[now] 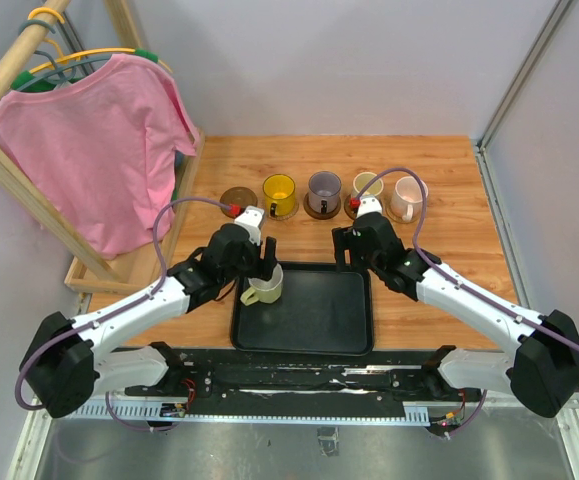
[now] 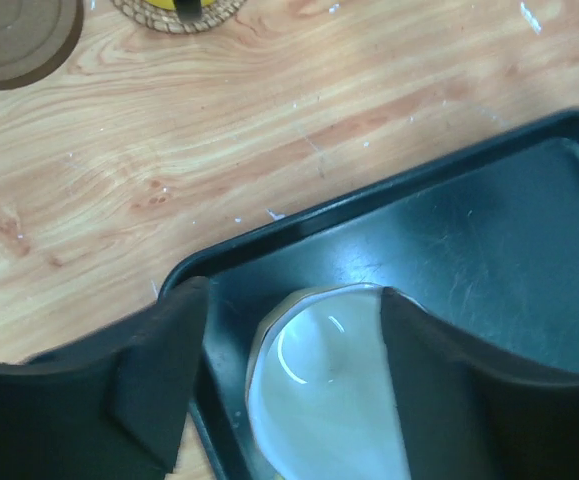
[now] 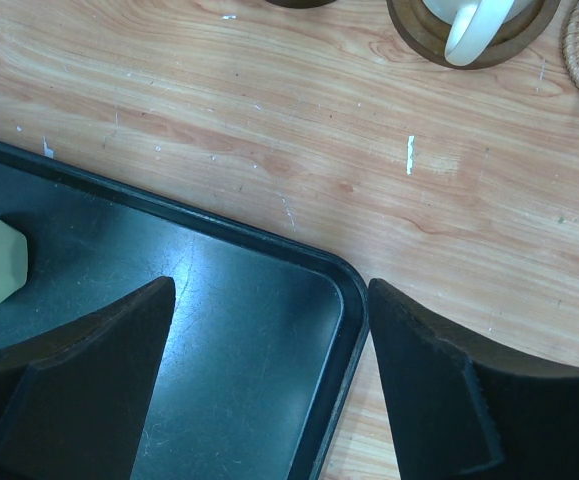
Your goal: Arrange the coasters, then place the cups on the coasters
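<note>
Nearest you, the black tray lies on the counter between the two arms. The one cup not yet on a coaster, the pale cup with a yellowish handle, stands upright at the tray's left end. Your left gripper hangs over it with the jaws spread wide, one finger on each side of the bowl. In the wrist view the finger on the right sits at the rim and the other shows a gap, so the cup is released, not gripped. Your right gripper is likewise spread, over the tray's far right corner with nothing between its fingers. Treat the pale cup as light, stiff and glossy: it should not give under a pinch, but the smooth wall may slip or twist, and it could chip if dropped. Take it across the round body just below the rim, clear of the handle that sticks out toward the near left. Beyond the tray, the dark brown coaster at the left end of the row is bare. The yellow cup, grey-purple cup, cream cup and pink cup each sit on a coaster.
</note>
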`<state>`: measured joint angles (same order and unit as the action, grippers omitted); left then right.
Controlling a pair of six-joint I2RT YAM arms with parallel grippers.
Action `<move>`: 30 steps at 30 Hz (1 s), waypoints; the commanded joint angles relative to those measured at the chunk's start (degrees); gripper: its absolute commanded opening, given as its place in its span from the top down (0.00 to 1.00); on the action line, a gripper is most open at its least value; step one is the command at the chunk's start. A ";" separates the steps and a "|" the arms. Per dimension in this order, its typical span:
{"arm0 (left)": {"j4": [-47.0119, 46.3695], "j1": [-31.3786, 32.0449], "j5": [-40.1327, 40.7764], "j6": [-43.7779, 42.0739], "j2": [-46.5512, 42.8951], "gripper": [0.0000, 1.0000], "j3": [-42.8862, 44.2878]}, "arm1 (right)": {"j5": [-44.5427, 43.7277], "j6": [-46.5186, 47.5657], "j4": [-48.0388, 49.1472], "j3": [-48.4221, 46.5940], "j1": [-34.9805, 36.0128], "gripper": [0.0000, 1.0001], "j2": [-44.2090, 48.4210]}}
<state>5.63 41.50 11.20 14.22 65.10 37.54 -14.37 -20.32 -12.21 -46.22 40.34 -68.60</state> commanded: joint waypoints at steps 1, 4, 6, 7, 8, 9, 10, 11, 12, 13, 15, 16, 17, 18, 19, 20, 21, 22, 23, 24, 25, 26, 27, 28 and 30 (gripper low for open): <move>-1.59 0.52 2.43 -0.59 -0.78 0.19 3.43 | -0.73 -0.34 0.26 -0.27 -0.46 0.21 -0.15; 0.94 0.52 2.10 -0.57 -3.38 0.14 4.09 | -0.72 -0.39 0.30 -0.32 -0.45 0.21 -0.30; 3.88 0.52 1.54 -0.68 -5.92 0.13 4.62 | -0.70 -0.34 0.25 -0.28 -0.43 0.21 -0.37; 5.70 0.52 1.24 -0.68 -6.60 0.12 4.98 | -0.74 -0.38 0.25 -0.28 -0.49 0.21 -0.39; 8.00 0.52 0.87 -0.68 -7.56 0.12 5.45 | -0.75 -0.35 0.25 -0.26 -0.45 0.21 -0.29; 10.65 0.52 0.50 -0.43 -8.75 0.12 5.97 | -0.75 -0.26 0.25 -0.25 -0.50 0.21 -0.29; 13.35 0.52 0.04 -0.13 -9.44 0.12 6.56 | -0.87 -0.30 0.26 -0.20 -0.51 0.21 -0.22; 16.26 0.52 -0.63 0.46 -9.99 0.12 7.11 | -0.87 -0.26 0.39 -0.16 -0.47 0.21 -0.18; 18.81 0.52 -1.44 1.08 -10.52 0.12 7.60 | -0.92 -0.26 0.39 -0.21 -0.48 0.21 -0.17; 21.38 0.52 -2.41 1.72 -10.97 0.12 7.97 | -0.92 -0.28 0.47 -0.25 -0.45 0.21 -0.26; 23.40 1.01 -3.84 4.19 -12.56 0.12 7.77 | -0.73 -0.26 0.68 -0.19 -0.45 0.21 -0.41; 22.57 1.07 -6.34 4.89 -13.68 0.12 6.88 | -0.68 -0.39 0.77 -0.26 -0.46 0.21 -0.51; 22.06 1.12 -8.84 5.50 -14.60 0.12 6.54 | -0.47 -0.39 0.85 -0.32 -0.45 0.21 -0.51; 22.34 1.12 -9.73 6.25 -15.13 0.12 6.71 | -0.29 -0.45 0.77 -0.33 -0.45 0.21 -0.55; 23.36 1.13 -9.33 7.24 -15.30 0.11 7.08 | -0.18 -0.51 0.78 -0.25 -0.45 0.21 -0.57; 24.73 1.09 -8.57 8.57 -15.35 0.12 7.58 | 0.01 -0.59 0.78 -0.25 -0.47 0.21 -0.52; 25.95 1.13 -8.08 9.17 -15.15 0.11 8.16 | 0.18 -0.56 0.79 -0.34 -0.49 0.21 -0.44; 26.95 1.08 -7.76 10.26 -14.83 0.11 8.72 | 0.29 -0.54 0.78 -0.33 -0.44 0.21 -0.36; 27.88 1.12 -7.51 10.98 -14.31 0.12 9.04 | 0.31 -0.56 0.78 -0.24 -0.51 0.21 -0.31; 28.60 1.13 -7.43 11.63 -13.76 0.12 9.14 | 0.35 -0.52 0.85 -0.27 -0.47 0.21 -0.31; 29.10 1.10 -7.42 12.12 -13.09 0.11 9.02 | 0.32 -0.53 0.87 -0.22 -0.44 0.21 -0.29; 29.57 1.12 -7.26 12.47 -12.36 0.11 8.78 | 0.37 -0.59 0.91 -0.20 -0.51 0.21 -0.27; 29.89 1.13 -7.05 12.81 -11.56 0.11 8.42 | 0.39 -0.62 0.95 -0.24 -0.44 0.21 -0.25; 30.10 1.13 -6.74 13.04 -10.82 0.12 7.98 | 0.48 -0.67 0.96 -0.15 -0.47 0.21 -0.28; 29.94 1.13 -6.02 13.48 -9.51 0.12 7.17 | 0.61 -0.66 0.95 -0.13 -0.46 0.21 -0.29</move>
<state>33.41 42.19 4.62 25.28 53.41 45.04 -14.26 -20.58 -12.14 -46.22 40.34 -68.97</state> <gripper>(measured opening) 0.884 0.789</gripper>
